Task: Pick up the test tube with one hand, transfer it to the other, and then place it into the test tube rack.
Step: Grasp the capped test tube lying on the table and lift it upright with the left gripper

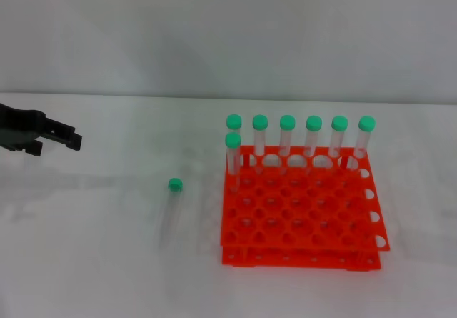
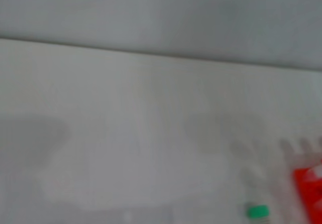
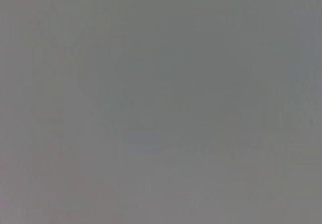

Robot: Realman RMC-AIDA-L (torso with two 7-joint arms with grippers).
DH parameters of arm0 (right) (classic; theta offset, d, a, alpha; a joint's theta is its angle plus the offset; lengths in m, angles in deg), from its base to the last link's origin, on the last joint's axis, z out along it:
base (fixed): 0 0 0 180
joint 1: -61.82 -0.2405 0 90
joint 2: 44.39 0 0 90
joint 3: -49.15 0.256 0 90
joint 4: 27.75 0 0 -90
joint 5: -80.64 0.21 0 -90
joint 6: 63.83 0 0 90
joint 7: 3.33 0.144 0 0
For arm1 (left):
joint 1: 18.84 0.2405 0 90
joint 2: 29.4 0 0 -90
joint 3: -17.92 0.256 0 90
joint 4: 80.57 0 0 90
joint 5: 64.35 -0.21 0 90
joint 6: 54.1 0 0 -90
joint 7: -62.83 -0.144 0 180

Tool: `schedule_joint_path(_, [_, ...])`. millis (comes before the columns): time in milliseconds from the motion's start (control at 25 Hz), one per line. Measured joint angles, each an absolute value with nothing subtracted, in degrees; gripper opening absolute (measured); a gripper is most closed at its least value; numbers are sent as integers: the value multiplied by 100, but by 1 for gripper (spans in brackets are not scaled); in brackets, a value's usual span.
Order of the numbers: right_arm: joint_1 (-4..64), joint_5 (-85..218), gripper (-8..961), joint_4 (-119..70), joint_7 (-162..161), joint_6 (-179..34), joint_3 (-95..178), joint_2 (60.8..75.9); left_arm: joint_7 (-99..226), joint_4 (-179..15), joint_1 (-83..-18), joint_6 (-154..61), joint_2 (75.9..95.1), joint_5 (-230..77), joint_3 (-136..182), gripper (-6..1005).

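Note:
The test tube (image 1: 171, 214), clear with a green cap (image 1: 176, 184), lies flat on the white table left of the orange-red test tube rack (image 1: 303, 221). Its cap also shows in the left wrist view (image 2: 258, 212), with a corner of the rack (image 2: 309, 191) beside it. My left gripper (image 1: 57, 145) is black, reaches in from the left edge above the table, and is open and empty, well left of the lying tube. My right gripper is out of view; its wrist view shows only plain grey.
Several green-capped tubes (image 1: 313, 136) stand upright in the rack's back row, and one (image 1: 233, 153) stands at the left of the row in front of it. A grey wall runs behind the table's far edge (image 1: 143, 95).

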State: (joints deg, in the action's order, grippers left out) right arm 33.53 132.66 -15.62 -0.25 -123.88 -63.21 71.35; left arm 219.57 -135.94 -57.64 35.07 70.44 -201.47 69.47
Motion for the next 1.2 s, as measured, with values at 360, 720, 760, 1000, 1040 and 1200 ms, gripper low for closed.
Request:
schedule_joint_path(360, [3246,13266,870,-1554,-25,-12122,-6350,7145,22098,-13174,-6469,3605,7111,-20812,6969,838])
schedule_joint_path(720, [3201,13254,869,-1520,-26,-12021,-6376,7158,22072,-12401,-7080,3300,7456,-21368,7259,834])
schedule_joint_path(760, [3199,13253,870,-1521,-25,-12015,-6397,7160,22079,-12310,-7137,3237,7497,-21378,7382,834])
schedule_joint_path(1000, [3171,13241,869,-1519,-25,-12001,-6471,7160,22102,-11973,-7407,3040,7794,-21432,7563,831])
schedule_joint_path(1040, [3167,13241,869,-1519,-25,-12001,-6476,7157,22110,-11959,-7422,3032,7828,-21442,7565,831])
schedule_joint_path(1200, [3152,13240,870,-1524,-25,-12005,-6502,7149,22146,-11766,-7501,3033,7889,-21460,7568,829])
